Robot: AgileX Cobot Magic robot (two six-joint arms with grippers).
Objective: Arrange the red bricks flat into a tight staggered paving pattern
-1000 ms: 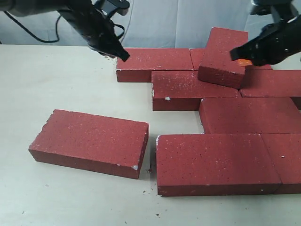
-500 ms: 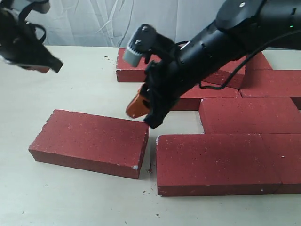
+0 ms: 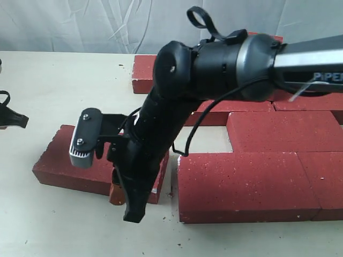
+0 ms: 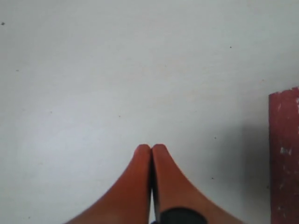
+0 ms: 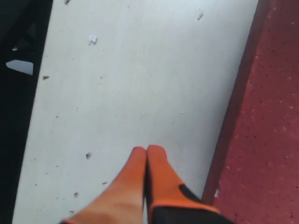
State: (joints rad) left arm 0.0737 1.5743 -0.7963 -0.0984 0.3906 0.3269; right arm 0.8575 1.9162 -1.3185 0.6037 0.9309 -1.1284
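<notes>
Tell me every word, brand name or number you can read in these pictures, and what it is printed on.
"PiPER": white letters on the silver-grey link of the black robot arm, at the right edge of the exterior view, with the last letter right at the frame's edge.
No other text: the dark-red rectangular paver bricks, the pale table and both wrist views show no writing.

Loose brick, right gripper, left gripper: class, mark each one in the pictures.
loose brick [image 3: 55, 154], exterior view, top face.
right gripper [image 5: 146, 150], right wrist view, at shut fingertips.
left gripper [image 4: 151, 147], left wrist view, at shut fingertips.
</notes>
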